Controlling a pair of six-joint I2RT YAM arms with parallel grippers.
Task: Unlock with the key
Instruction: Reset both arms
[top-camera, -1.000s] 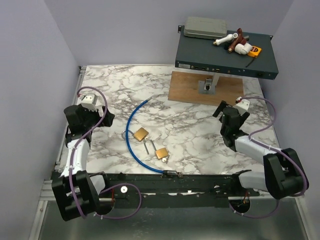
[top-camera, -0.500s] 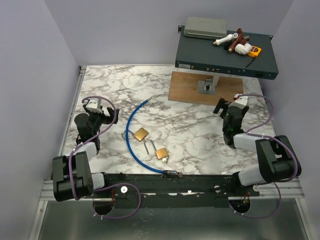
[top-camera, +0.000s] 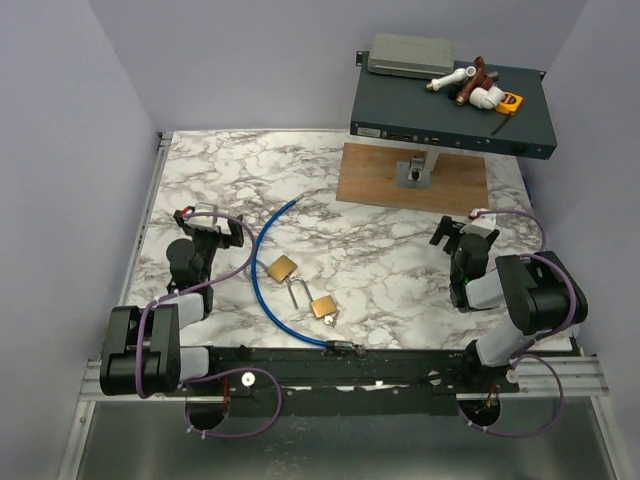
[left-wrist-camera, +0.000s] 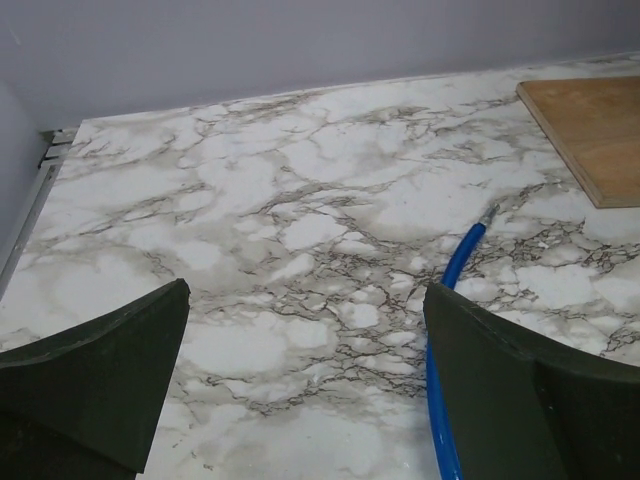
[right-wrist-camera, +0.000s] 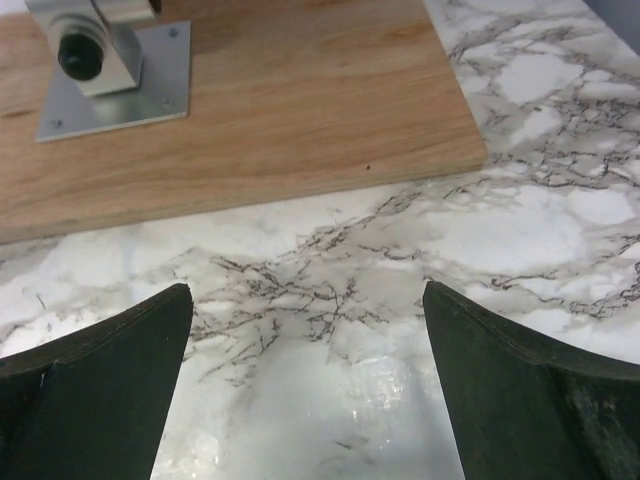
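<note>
Two brass padlocks (top-camera: 282, 267) (top-camera: 322, 306) with silver shackles lie mid-table in the top view. A tiny silvery sliver (top-camera: 331, 320) at the nearer padlock's corner looks like the key; it is too small to be sure. My left gripper (top-camera: 208, 220) (left-wrist-camera: 306, 288) is well above the marble to the left of the padlocks, open and holding nothing. To their right, my right gripper (top-camera: 462, 228) (right-wrist-camera: 308, 287) is also open and empty, facing the wooden board (right-wrist-camera: 300, 100). Neither wrist view shows a padlock or the key.
A blue cable (top-camera: 262, 250) (left-wrist-camera: 450, 290) curves past the padlocks, close beside my left gripper's right finger. The wooden board (top-camera: 410, 185) carries a metal bracket (right-wrist-camera: 100, 60). A dark equipment box (top-camera: 450, 110) with loose fittings on top stands at the back right.
The right gripper has come down a little. The left gripper has shifted slightly right. Both stayed open; the padlocks have not moved.
</note>
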